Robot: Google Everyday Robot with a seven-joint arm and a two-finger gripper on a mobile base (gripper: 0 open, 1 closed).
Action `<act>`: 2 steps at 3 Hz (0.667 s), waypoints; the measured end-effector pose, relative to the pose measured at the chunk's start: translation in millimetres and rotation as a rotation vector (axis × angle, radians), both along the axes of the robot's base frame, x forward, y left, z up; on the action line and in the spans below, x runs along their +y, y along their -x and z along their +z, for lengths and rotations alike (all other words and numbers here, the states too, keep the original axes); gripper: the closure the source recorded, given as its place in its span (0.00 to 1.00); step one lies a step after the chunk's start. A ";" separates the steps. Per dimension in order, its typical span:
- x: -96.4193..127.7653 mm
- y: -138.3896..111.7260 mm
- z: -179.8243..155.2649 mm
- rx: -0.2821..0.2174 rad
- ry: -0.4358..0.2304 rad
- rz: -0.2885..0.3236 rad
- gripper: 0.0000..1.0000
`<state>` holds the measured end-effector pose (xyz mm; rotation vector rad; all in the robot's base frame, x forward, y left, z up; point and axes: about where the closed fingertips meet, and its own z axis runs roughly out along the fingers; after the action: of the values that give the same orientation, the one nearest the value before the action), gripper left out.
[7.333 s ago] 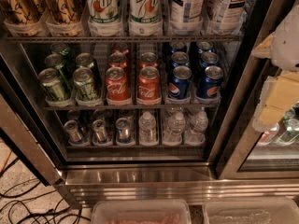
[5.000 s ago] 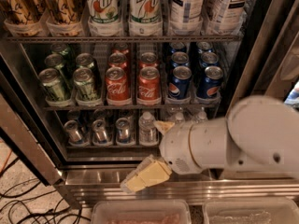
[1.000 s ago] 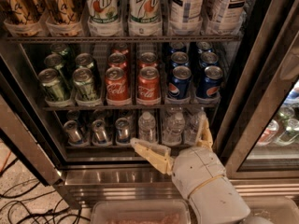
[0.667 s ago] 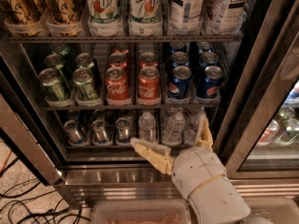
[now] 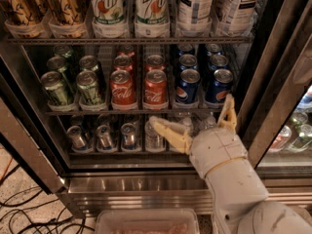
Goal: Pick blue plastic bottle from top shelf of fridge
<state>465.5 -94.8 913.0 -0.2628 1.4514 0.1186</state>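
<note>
The fridge (image 5: 146, 184) stands open in front of me, steel frame below and dark inside. On its top shelf (image 5: 126, 41), at the upper right, stand two blue plastic bottles (image 5: 196, 9) (image 5: 238, 6) with pale checked labels; their caps are cut off by the frame's top. My gripper (image 5: 197, 123) is open, well below them, in front of the bottom rack. One tan finger (image 5: 168, 133) points left and the other (image 5: 227, 112) reaches up beside the Pepsi cans. The white arm (image 5: 234, 179) rises from the lower right.
Left of the blue bottles are two 7up bottles (image 5: 129, 9) and brown bottles (image 5: 44, 6). The middle rack holds green cans (image 5: 73, 82), Coca-Cola cans (image 5: 139, 87) and Pepsi cans (image 5: 202, 79). Silver cans (image 5: 102, 135) sit lowest. A clear bin (image 5: 146, 223) and floor cables (image 5: 19, 208) lie below.
The arm came in from the right edge and swung in front of the lower racks. Over the last second the gripper has risen and shifted a little to the right, fingers still spread.
</note>
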 end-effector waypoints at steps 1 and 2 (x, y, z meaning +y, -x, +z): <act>-22.6 -14.4 24.7 -0.053 0.028 -0.070 0.00; -57.7 -27.5 65.2 -0.073 0.006 -0.096 0.00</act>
<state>493.1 -152.6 978.2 -0.2005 1.3892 0.0266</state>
